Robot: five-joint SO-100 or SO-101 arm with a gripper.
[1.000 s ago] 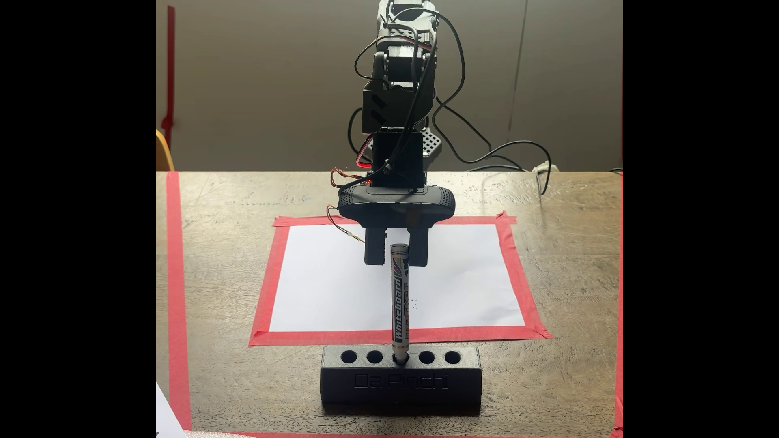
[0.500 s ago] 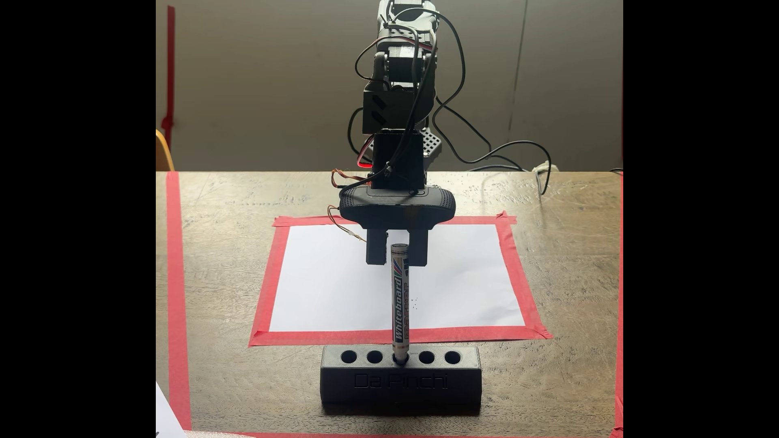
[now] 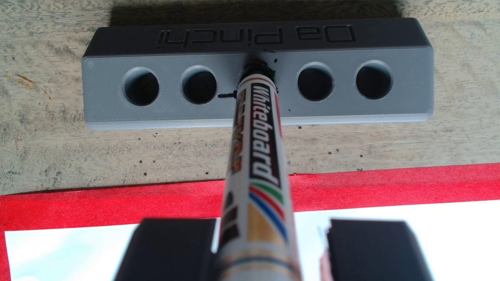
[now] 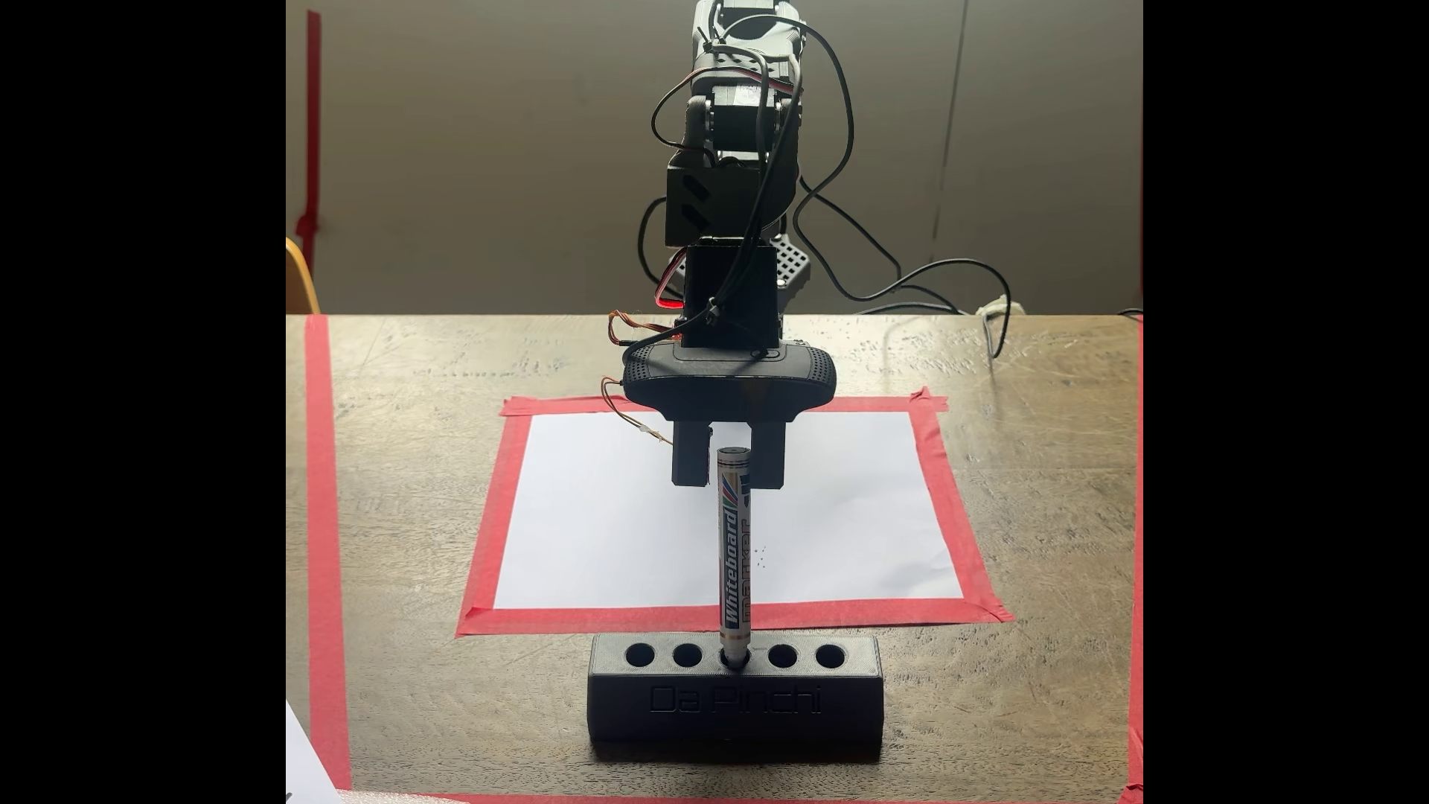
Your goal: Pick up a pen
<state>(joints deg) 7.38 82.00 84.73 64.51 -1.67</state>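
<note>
One pen (image 4: 733, 553) upright in its holder (image 4: 734, 700), top between the parted, non-gripping pincer (image 4: 728, 483) fingers.

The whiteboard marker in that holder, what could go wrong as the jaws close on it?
The whiteboard marker sits against one side of the open gripper, so closing may tilt it. Its tip is seated in the holder, so an angled lift could bind and drag the holder.
</note>
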